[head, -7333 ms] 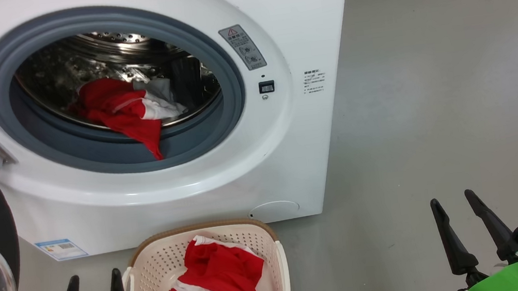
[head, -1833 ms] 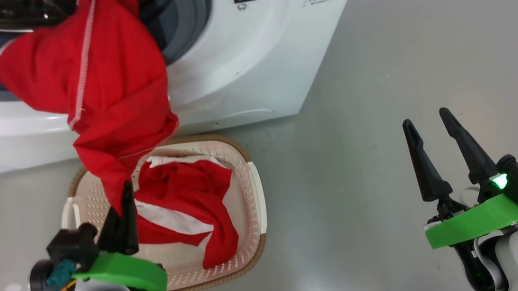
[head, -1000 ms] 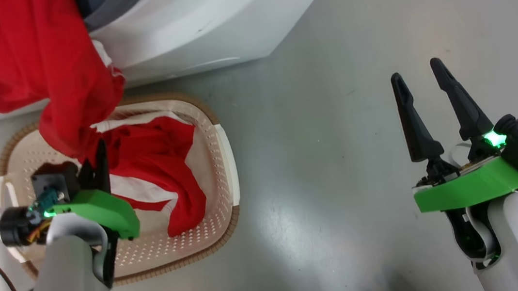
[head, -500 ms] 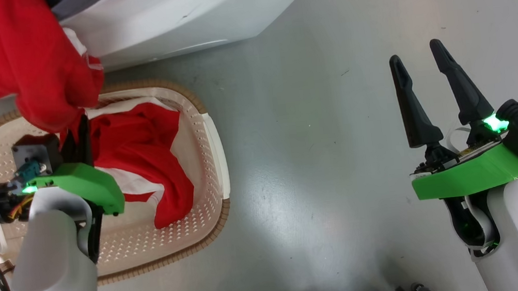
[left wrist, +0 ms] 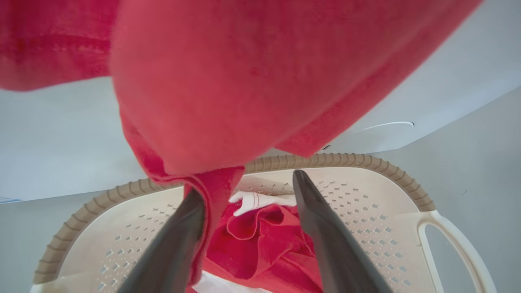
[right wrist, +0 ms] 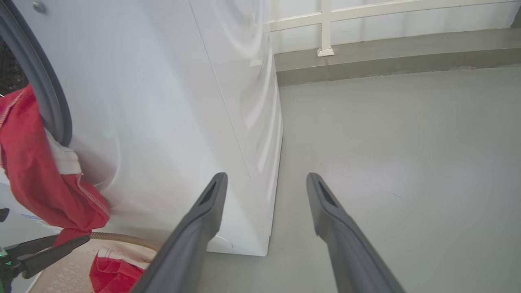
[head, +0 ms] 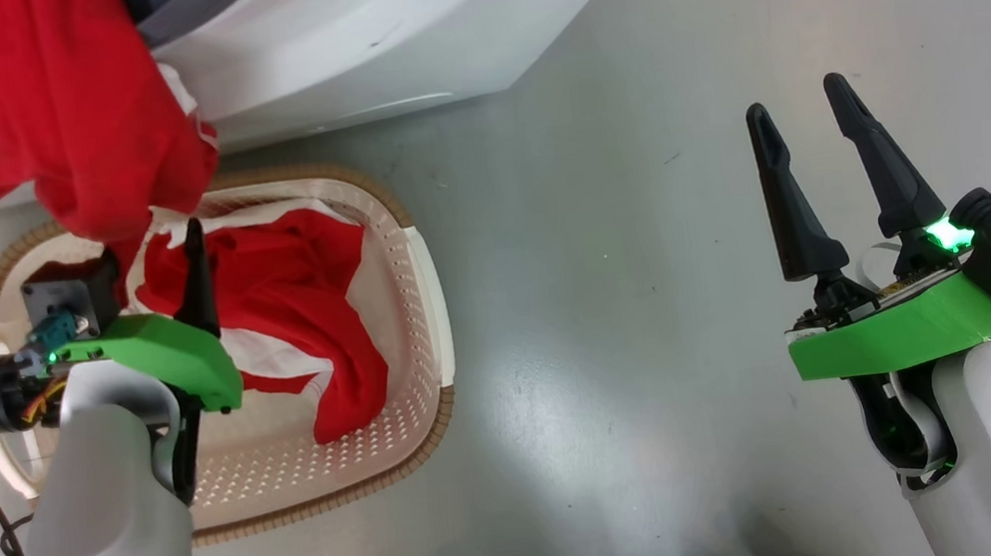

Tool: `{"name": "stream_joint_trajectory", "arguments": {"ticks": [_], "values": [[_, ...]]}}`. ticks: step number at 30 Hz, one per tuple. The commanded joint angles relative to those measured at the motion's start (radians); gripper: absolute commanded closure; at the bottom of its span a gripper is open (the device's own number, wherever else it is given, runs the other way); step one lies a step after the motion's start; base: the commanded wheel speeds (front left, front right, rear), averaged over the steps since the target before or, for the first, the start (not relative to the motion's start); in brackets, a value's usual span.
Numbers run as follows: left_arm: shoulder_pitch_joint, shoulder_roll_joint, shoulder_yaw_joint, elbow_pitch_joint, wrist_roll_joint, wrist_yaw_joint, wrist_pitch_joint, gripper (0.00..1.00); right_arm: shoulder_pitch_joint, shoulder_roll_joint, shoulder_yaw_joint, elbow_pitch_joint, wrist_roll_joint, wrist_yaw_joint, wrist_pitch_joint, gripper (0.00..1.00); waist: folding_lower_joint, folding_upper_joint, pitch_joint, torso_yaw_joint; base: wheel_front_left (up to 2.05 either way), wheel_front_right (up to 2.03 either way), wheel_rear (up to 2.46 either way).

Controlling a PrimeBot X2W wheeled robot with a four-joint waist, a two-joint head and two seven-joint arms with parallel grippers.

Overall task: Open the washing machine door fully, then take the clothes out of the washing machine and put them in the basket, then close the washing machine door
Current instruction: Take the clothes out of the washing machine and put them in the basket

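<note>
The left gripper (left wrist: 247, 187) is hovering over the far side of the basket (head: 426, 323), its fingers spread and clamping nothing. A red garment (head: 68, 131) is hanging from the washing machine (head: 392, 29) down to the basket's far rim, seemingly brushing one finger. A second red-and-white garment (head: 292, 292) is lying inside the basket. The right gripper (head: 796, 98) is idling agape and empty, well to the right.

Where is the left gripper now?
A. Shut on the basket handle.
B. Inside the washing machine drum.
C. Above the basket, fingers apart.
C: the left gripper stands with its fingers spread over the basket, and the red garment hangs down beside one of them.
</note>
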Motion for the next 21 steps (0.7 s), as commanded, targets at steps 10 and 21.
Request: {"name": "stream_joint_trajectory", "arguments": {"ticks": [10,21], "values": [[0.077,-0.001,0.029,-0.068,-0.029,-0.004,-0.005,0.00,0.025,0.004,0.012,-0.017,-0.012,0.006,-0.006,0.00,0.0000,0.0000,-0.029,0.023,0.00,0.00,0.00],[0.158,-0.015,0.062,-0.251,-0.049,-0.007,-0.005,0.00,0.037,0.004,0.007,-0.019,-0.015,0.006,-0.006,0.00,0.0000,0.0000,-0.045,0.043,0.00,0.00,0.00]]}}
